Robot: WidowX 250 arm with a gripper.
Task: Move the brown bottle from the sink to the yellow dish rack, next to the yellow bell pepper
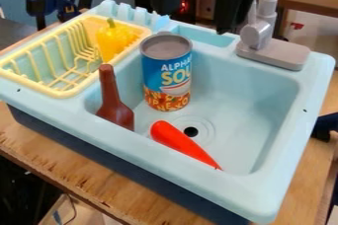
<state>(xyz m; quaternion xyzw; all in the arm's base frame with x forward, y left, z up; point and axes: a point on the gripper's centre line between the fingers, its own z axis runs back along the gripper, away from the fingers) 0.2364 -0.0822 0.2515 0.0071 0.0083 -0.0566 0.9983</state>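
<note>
"Nearest item?"

"One blue-labelled cylindrical soup can (158,71): upright, long axis vertical, in the pale-blue plastic sink (244,91), below the black two-finger gripper (196,20), offset toward the yellow wire-style rack (63,92)."

"Gripper?"

"Fingers wide apart, nothing between."

"Surroundings?"

"Farther from gripper: brown bottle (116,105), rack side; red tapered toy vegetable (178,140), lying. Basin edge behind can; open floor faucet-side (274,54)."

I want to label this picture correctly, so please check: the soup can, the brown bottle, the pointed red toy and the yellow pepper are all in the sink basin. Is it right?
Not quite: the camera view shows the yellow pepper in the yellow dish rack. The soup can, brown bottle and pointed red toy are indeed in the sink basin.
</note>
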